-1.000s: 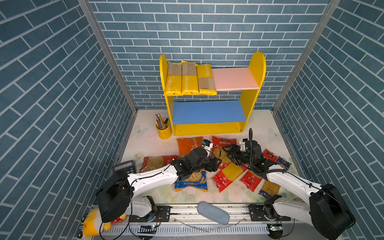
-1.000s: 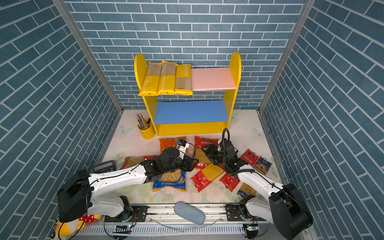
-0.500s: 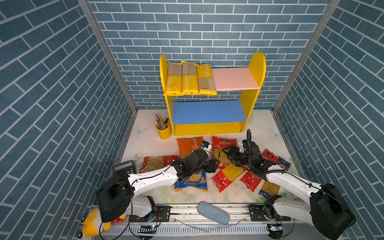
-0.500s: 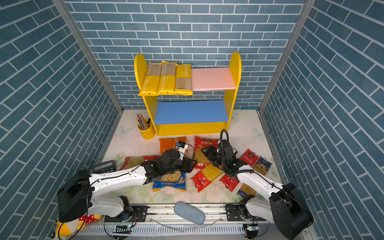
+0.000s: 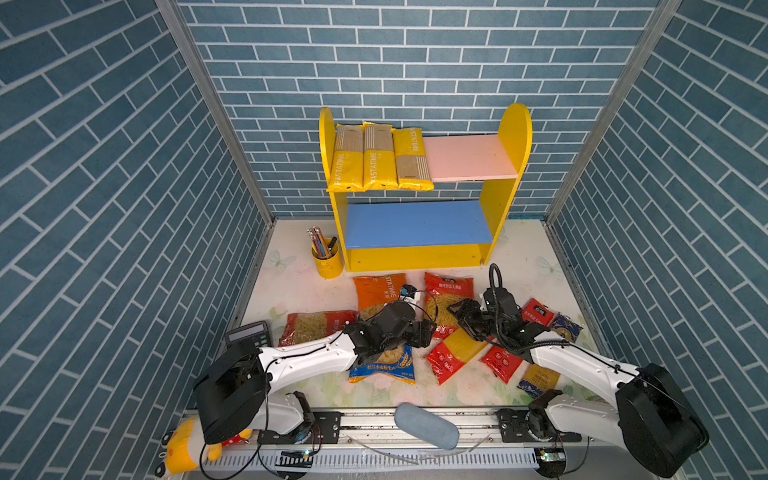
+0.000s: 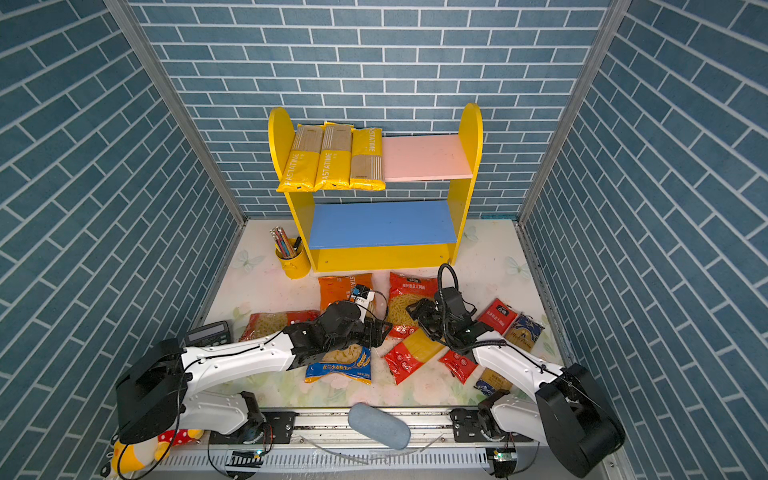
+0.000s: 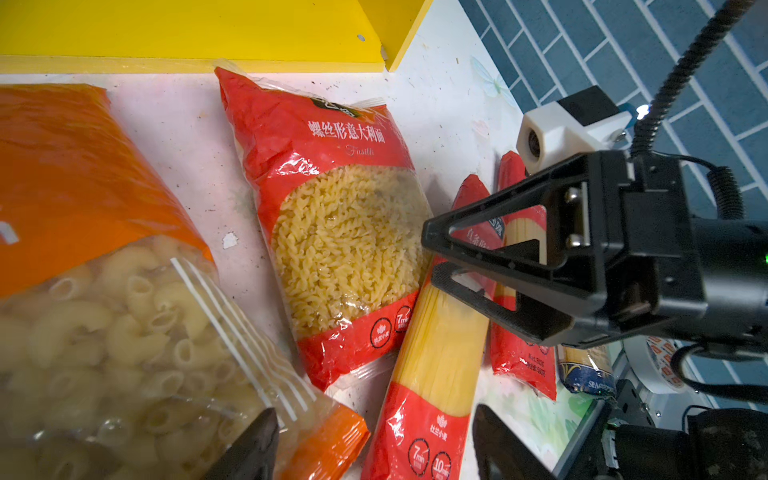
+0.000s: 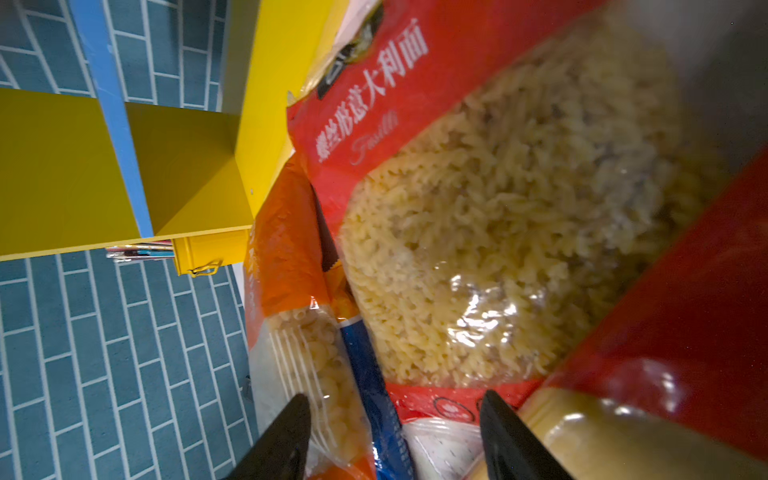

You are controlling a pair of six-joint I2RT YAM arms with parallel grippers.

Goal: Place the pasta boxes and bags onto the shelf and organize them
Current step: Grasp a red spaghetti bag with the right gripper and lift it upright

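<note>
The shelf point(image 5: 515, 137) stands at the back, with three yellow PASTATIME packs point(image 5: 376, 158) on the left of its pink board; the blue board point(image 5: 415, 222) is bare. On the floor in front lie an orange macaroni bag point(image 7: 75, 178), a red fusilli bag point(image 7: 332, 232), a blue bag point(image 5: 384, 365) and a red spaghetti pack point(image 7: 436, 365). My left gripper point(image 7: 374, 453) hangs open over the spaghetti pack's end and the orange bag's corner. Facing it, my right gripper point(image 8: 395, 436) is open over the fusilli bag's lower seam, holding nothing.
More red packs point(image 5: 500, 363) and dark-blue packs point(image 5: 565, 326) lie at the right, and a red macaroni bag point(image 5: 316, 326) at the left. A yellow pencil cup point(image 5: 327, 259) stands by the shelf's left foot. A calculator point(image 5: 249, 334) lies near the left wall.
The right gripper has sunk a little toward the packs. The left gripper has sunk slightly toward the packs. Neither has changed its opening.
</note>
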